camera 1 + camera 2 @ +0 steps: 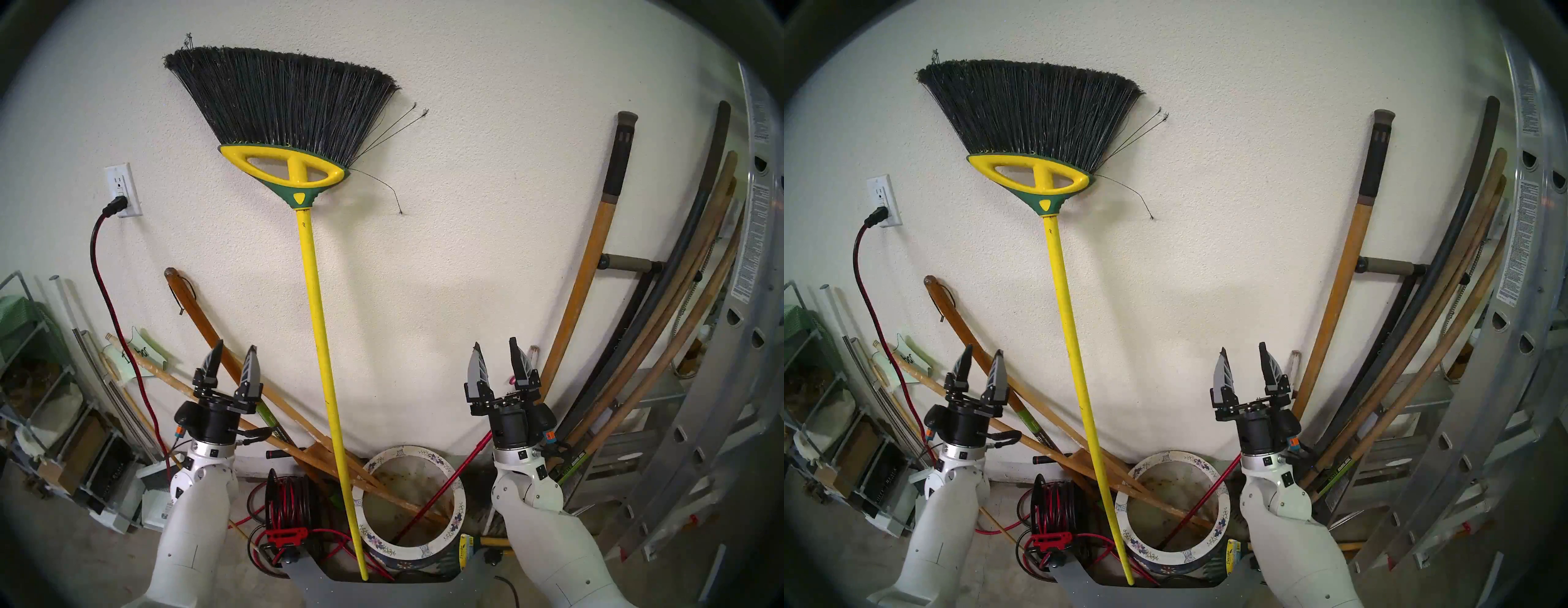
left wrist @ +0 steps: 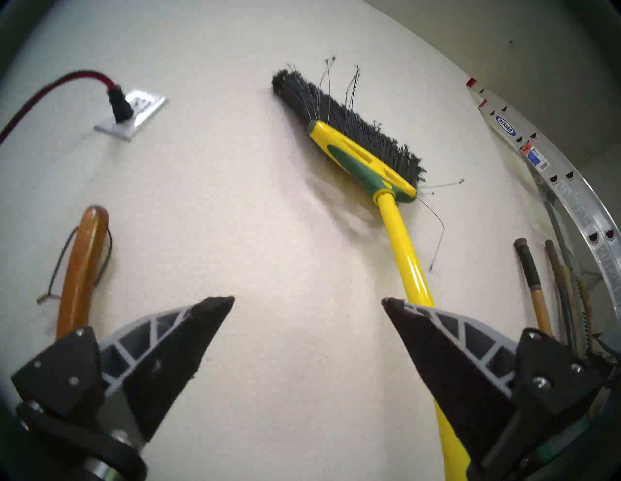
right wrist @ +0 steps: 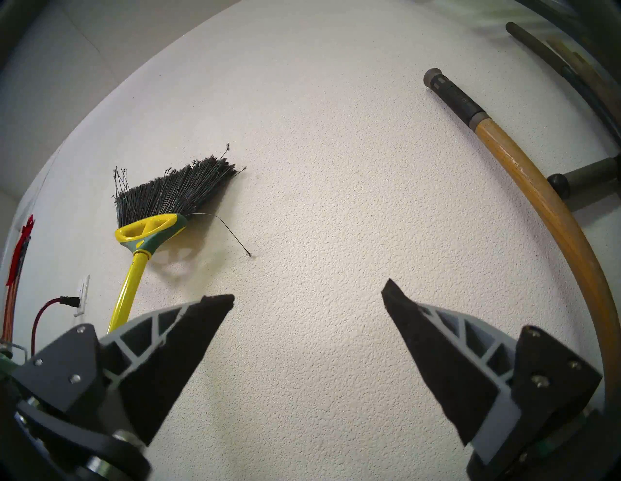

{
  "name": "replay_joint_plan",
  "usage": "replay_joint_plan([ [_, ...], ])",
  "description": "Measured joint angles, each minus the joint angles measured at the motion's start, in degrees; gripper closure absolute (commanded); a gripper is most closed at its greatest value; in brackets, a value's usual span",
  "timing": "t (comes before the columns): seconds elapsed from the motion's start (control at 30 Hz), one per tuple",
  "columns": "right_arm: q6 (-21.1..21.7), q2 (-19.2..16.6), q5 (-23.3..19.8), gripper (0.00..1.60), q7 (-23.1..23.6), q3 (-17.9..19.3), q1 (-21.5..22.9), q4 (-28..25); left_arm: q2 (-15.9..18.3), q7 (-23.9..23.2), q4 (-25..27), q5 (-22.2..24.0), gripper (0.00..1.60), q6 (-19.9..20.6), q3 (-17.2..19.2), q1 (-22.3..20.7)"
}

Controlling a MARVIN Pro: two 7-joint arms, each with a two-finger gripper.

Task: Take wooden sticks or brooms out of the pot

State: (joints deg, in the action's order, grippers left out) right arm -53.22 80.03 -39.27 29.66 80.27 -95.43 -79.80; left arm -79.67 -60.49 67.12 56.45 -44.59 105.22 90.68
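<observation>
The broom (image 1: 316, 322) leans head-up on the wall: thin yellow pole, yellow-and-green head, fanned black bristles. Its lower end crosses the left rim of the flowered white-rimmed pot (image 1: 424, 452) and stops at the pot's front left. Two tan wooden poles (image 1: 191, 305) slant in from the left, their ends inside the pot, and a thin red pole (image 1: 445, 479) leans in from the right. My left gripper (image 1: 235, 346) is open and empty left of the yellow pole. My right gripper (image 1: 495, 343) is open and empty above and to the right of the pot. The broom also shows in the left wrist view (image 2: 403, 248).
Several long tool handles (image 1: 594, 276) lean on the wall at right, beside an aluminium ladder (image 1: 746, 297). A red-and-black cord reel (image 1: 288, 496) stands left of the pot. A wall outlet (image 1: 123, 187) holds a plugged cord. Wire shelving (image 1: 34, 361) stands at far left.
</observation>
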Motion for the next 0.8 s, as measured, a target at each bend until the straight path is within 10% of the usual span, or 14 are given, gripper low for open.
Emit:
replay_joint_plan([
  [0.8, -0.1, 0.0, 0.0, 0.0, 0.0, -0.1, 0.0, 0.0, 2.8, 7.5, 22.1, -0.4, 0.0, -7.5, -2.1, 14.1],
])
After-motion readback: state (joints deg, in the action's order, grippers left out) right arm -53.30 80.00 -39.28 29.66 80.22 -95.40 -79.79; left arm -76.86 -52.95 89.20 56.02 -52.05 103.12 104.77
